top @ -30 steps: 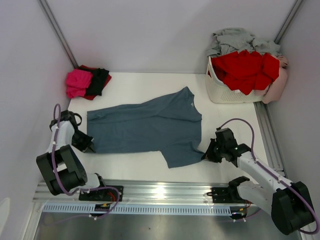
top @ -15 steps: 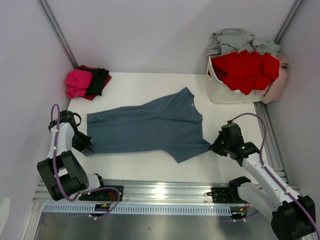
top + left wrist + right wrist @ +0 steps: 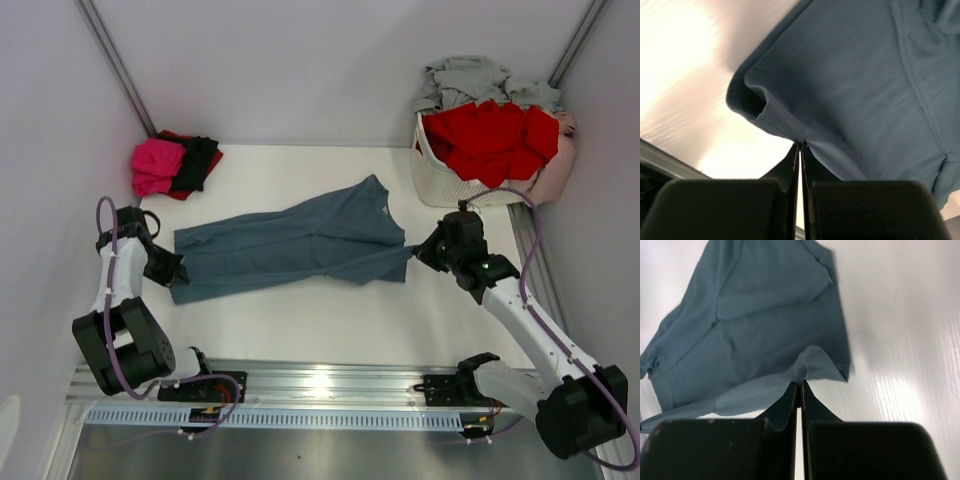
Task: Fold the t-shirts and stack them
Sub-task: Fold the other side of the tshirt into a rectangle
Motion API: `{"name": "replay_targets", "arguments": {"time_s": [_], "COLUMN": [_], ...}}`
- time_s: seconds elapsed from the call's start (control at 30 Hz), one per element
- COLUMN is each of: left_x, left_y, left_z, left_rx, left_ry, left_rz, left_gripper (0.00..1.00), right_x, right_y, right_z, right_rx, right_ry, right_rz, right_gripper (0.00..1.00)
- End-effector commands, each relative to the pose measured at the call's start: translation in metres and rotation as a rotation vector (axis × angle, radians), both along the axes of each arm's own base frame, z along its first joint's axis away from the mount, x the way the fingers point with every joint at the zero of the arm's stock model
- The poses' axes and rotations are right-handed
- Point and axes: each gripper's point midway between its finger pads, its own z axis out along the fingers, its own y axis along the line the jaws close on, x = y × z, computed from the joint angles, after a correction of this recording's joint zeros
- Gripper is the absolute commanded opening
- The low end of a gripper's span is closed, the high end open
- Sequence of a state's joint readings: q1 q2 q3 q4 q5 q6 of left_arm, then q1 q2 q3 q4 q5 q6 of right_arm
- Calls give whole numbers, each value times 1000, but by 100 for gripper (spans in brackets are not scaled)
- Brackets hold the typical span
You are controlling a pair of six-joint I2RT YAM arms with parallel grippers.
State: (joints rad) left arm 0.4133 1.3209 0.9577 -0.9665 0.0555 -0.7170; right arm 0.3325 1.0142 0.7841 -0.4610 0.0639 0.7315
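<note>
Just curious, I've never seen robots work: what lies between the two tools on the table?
The slate-blue t-shirt spans that whole stretch, seen in the top view; the left tool pinches one end, the right tool the other.

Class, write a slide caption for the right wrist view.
Right gripper pinching an edge of the blue-grey t-shirt over the white table.

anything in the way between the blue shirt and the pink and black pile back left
Nothing visible. The left pincer and right pincer are both shut on the blue-grey t-shirt, and only bare table lies between it and the pink and black pile. The white basket sits far right, off that path.
</note>
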Motion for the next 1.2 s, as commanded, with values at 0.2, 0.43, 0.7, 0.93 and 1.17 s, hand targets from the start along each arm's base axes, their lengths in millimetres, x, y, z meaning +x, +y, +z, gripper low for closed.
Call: {"name": "replay_targets", "arguments": {"time_s": [0.2, 0.43, 0.7, 0.93, 1.17], "left_x": [81, 123, 146, 164, 182], "left_y": [9, 25, 38, 41, 48], "left_z": [11, 20, 10, -14, -26], "left_rx": [58, 118, 144, 120, 126], "left_ry": [-71, -75, -41, 17, 40], "left_rz": [-14, -6, -3, -12, -23], "left_gripper": [0, 1, 1, 0, 1], "right_x": [78, 116, 180, 233, 264], "right_y": [20, 24, 41, 73, 86], "right_z": [25, 31, 35, 11, -18], "right_rx": [13, 7, -47, -82, -127], "right_ry": [-114, -186, -219, -204, -182], "right_rz": [-15, -67, -50, 2, 23], "right_gripper": [0, 0, 0, 0, 0]}}
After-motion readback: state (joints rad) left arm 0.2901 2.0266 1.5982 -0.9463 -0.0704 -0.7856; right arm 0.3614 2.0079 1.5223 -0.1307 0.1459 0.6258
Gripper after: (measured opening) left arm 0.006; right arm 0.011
